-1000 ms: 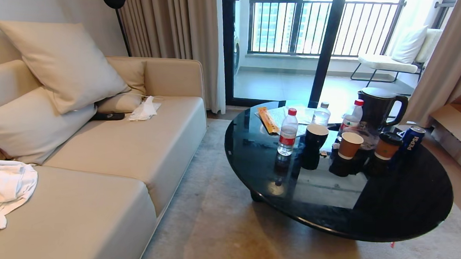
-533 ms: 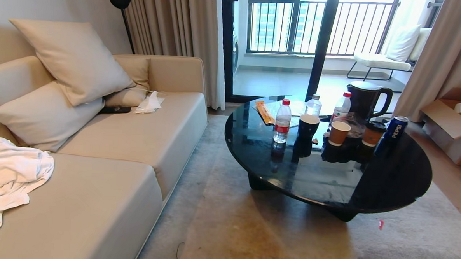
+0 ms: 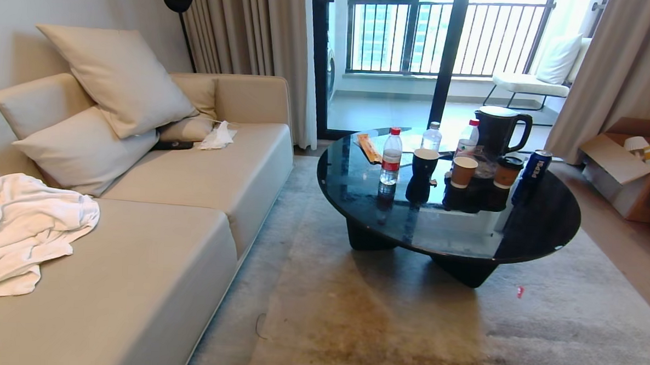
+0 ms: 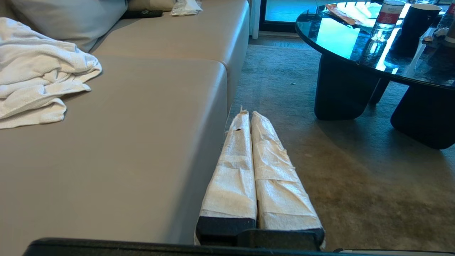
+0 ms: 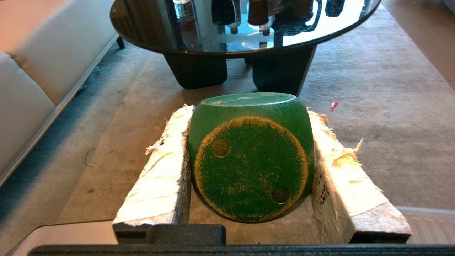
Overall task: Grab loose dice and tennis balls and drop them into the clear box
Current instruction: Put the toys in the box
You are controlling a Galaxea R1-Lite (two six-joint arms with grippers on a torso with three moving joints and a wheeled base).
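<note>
A scuffed green die (image 5: 250,156) with two dots on its near face hangs above the rug, and my right gripper (image 5: 249,108) is shut on it, one white-wrapped finger on each side. My left gripper (image 4: 250,114) is shut and empty, low beside the sofa's front edge. Neither arm shows in the head view. The other dice and the tennis balls are out of view, but the clear box's edge shows at the lower right of the right wrist view.
A beige sofa (image 3: 181,198) with pillows and a white towel (image 3: 21,229) fills the left. A round black glass table (image 3: 542,225) on the rug carries bottles, cups, a kettle and a can. A cardboard box (image 3: 627,168) stands at the far right. A red scrap (image 3: 520,291) lies on the rug.
The whole head view has shifted: sofa and table now look farther off, with more rug in front, so the camera has moved back. Nothing in the room itself moved.
</note>
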